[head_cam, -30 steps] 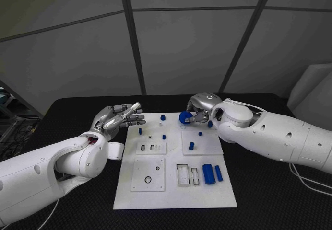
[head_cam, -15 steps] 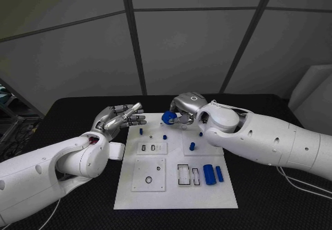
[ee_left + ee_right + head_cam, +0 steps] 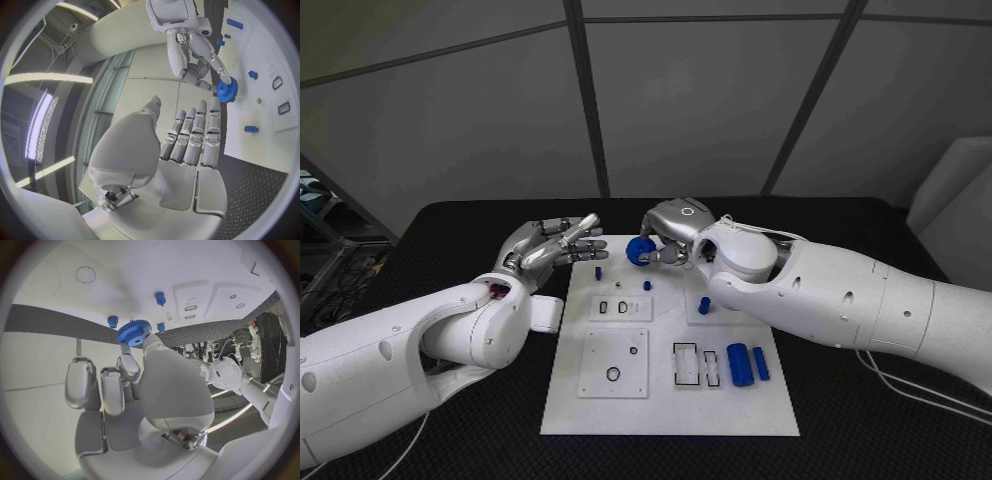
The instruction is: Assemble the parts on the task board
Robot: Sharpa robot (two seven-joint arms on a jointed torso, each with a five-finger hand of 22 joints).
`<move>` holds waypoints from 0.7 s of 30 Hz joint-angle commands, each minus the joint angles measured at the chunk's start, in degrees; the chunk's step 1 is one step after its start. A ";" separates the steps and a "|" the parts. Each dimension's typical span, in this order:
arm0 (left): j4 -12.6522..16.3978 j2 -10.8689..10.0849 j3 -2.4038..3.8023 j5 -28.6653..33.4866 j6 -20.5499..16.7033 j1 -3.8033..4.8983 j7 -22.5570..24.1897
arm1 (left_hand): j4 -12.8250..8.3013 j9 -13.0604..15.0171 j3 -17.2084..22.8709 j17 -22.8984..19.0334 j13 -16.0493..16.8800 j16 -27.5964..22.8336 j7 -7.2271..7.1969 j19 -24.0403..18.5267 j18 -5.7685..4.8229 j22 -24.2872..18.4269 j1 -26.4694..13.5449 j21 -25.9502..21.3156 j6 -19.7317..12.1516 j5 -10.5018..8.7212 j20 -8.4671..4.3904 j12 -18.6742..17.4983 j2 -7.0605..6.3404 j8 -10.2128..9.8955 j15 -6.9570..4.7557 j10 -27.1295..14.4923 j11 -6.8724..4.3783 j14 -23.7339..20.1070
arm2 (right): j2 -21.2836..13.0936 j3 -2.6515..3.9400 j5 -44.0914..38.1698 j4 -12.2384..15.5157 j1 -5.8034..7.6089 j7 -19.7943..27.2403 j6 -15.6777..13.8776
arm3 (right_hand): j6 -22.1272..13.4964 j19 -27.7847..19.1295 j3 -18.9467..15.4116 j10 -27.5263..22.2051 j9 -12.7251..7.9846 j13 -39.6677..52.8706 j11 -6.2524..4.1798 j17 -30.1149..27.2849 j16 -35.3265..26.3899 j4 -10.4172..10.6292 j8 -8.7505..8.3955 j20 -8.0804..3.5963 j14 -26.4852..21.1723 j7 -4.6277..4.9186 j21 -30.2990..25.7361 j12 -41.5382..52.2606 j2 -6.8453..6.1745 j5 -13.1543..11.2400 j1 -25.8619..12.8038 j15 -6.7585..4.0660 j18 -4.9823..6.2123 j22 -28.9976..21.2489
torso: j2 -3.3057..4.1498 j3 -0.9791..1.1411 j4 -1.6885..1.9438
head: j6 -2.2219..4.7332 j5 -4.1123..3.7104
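A blue gear (image 3: 640, 250) is pinched in the fingertips of the right hand (image 3: 672, 228), held above the far end of the white task board (image 3: 669, 400), near a small blue peg (image 3: 599, 271) standing there. Nearer on the board, two blue cylinders (image 3: 746, 363) lie side by side beside a rectangular slot. The left hand (image 3: 548, 247) hovers at the board's far left corner, fingers straight and together, holding nothing. The board lies on the black counter (image 3: 877, 420).
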 commanded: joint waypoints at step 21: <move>0.22 -0.04 0.05 -0.51 0.72 0.10 0.24 | -0.45 0.00 -0.02 0.09 0.00 -0.26 2.50 0.33 -0.30 -0.10 0.68 -0.27 -0.45 -0.04 0.08 -0.09 0.12 -0.20 0.24 -0.49 -0.10 0.22 | 2.62 -0.10 -0.32 -3.98 -0.40 1.46 2.31 | 0.19 0.20 0.29 0.04 0.16 -0.12 0.11 6.99 0.16 0.25 -0.20 -0.10 4.57 0.10 0.07 -0.34 -0.55 0.15 0.00 -0.39 -0.50 -0.36 | -0.02 0.11 0.06 | -0.44 0.54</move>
